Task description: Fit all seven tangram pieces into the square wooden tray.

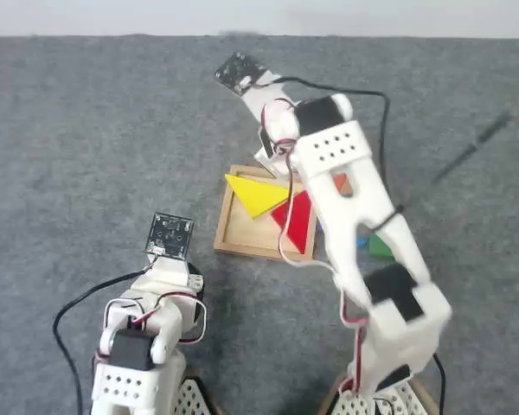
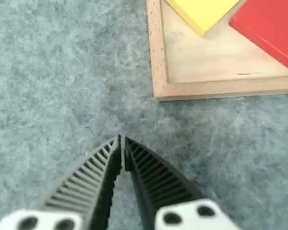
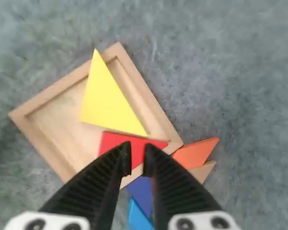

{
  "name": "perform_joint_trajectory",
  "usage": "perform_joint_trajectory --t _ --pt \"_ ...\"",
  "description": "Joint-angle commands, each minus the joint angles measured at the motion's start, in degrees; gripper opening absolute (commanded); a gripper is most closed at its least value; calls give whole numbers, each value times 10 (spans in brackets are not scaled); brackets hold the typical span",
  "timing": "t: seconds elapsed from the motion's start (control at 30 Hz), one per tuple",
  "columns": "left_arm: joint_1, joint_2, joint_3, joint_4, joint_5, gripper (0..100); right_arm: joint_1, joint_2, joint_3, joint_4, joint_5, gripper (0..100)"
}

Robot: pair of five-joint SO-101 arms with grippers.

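Your left jaws, closed tip to tip and empty, sit low over the grey surface (image 1: 86,173) at 7 o'clock of the tray (image 1: 239,242). Your right jaws, a slit apart and empty, hang near its 12 o'clock edge. The yellow triangle (image 1: 253,194) and red triangle (image 1: 298,220) lie inside. The orange piece (image 1: 341,183), blue piece (image 3: 143,191) and green piece (image 1: 381,247) lie outside at 3 o'clock.

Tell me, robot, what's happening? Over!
Left gripper shut, empty. Right gripper slightly open above square wooden tray. Yellow triangle, red triangle inside. Orange piece outside.
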State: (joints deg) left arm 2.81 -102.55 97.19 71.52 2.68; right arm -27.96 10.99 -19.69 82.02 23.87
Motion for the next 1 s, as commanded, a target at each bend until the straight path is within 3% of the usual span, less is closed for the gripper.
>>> perform_joint_trajectory --t 0.0,0.17,0.33,0.47,0.77,0.97 --pt "1 -7 -7 4 7 12 0 -131 93 -32 -56 8" --pt "1 -7 -7 4 7 12 -3 -269 362 -230 -110 6" --pt "1 -7 -7 4 7 12 -33 -293 556 -425 -118 6" --pt "1 -7 -7 4 7 12 -80 -253 579 -505 -118 6" --pt "1 -7 -7 4 7 12 -84 -109 578 -675 -120 6" --pt "1 -7 -7 4 7 12 -83 -68 571 -711 -117 6"
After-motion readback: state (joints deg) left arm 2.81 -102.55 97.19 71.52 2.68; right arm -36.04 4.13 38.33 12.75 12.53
